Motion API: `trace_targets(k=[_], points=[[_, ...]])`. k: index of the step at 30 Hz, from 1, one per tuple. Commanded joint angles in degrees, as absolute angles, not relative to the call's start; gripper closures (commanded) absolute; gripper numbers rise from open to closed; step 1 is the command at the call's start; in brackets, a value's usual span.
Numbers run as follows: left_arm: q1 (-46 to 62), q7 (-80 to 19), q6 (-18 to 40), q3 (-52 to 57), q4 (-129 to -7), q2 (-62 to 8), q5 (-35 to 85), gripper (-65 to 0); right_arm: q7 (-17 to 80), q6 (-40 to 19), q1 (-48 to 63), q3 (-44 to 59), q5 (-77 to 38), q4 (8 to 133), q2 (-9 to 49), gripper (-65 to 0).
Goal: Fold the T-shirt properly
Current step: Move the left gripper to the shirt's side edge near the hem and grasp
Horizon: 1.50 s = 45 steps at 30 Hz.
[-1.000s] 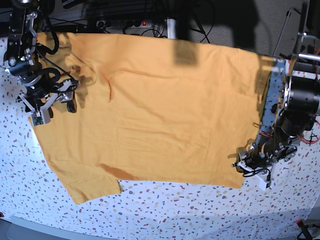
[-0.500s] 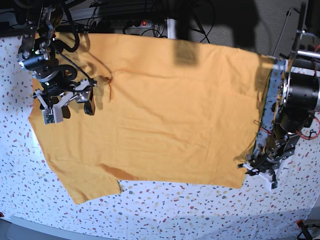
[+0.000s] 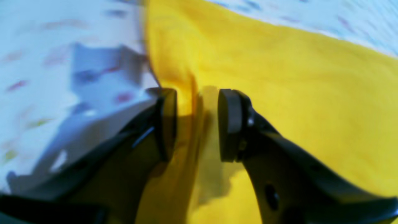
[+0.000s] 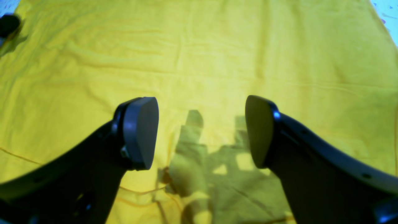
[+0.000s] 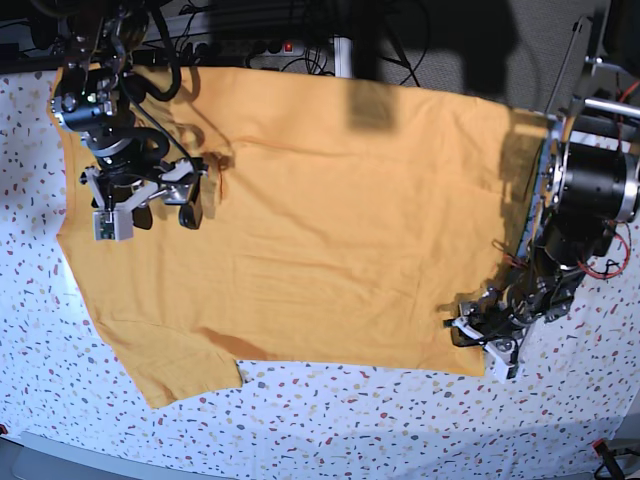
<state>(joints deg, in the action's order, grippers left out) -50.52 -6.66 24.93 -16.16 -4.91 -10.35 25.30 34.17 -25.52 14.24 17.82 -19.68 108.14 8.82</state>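
Observation:
The mustard-yellow T-shirt lies spread flat on the white speckled tablecloth, one short sleeve at the near left. My left gripper sits low at the shirt's near right hem corner. In the left wrist view its jaws stand narrowly apart, with a raised fold of the T-shirt edge between the black fingers. My right gripper hovers over the shirt's far left part. In its wrist view it is wide open above bare yellow cloth, holding nothing.
Cables and a power strip run behind the table's far edge. The left arm's bulky motor housing stands at the right edge beside the shirt. Speckled tablecloth shows around the shirt on the near side and left.
The right gripper has moved rightwards over the shirt, still open. The left gripper has shifted left onto the hem corner and its jaws have narrowed a little.

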Motion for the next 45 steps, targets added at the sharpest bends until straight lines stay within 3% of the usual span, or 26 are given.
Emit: trace_targets(k=[1,12,15,17,23,38,45], points=[[-53.6,-5.37,24.95,-16.1,-6.17,-10.35,25.98,-21.5,33.04,-26.22,13.65,18.09,-20.16,109.34,9.06,-42.6],[-53.32,-1.3,24.01,-16.1,-6.2,-10.39,19.73,-21.5,32.99,-26.22,13.32,18.09,-20.16,109.34,9.06,-42.6],[-53.41,3.53,12.27,-16.12,-6.22,-10.59,18.0,-21.5,33.21,-26.22,13.37,18.09,-20.16,109.34,9.06,-42.6],[-53.49,3.42,9.08,-16.1,-6.22,-11.38,18.13,-21.5,34.3,-26.22,13.34,18.09,-20.16,109.34,9.06,-42.6],[-53.08,-11.03,24.14,-16.1,-6.2,-12.73,27.33,-21.5,34.35,-26.24,13.32,18.09,-20.18,109.34,9.04,-42.6],[-53.01,-6.76,26.61,-16.1,-6.22,-12.1,27.2,-21.3,34.87,-26.22,13.32,18.09,-20.18,109.34,9.04,-42.6],[-51.53,-4.19,26.17,-16.12,-6.22,-12.1,27.05,-10.4,34.76,-26.24,13.32,18.09,-20.16,109.34,9.04,-42.6]])
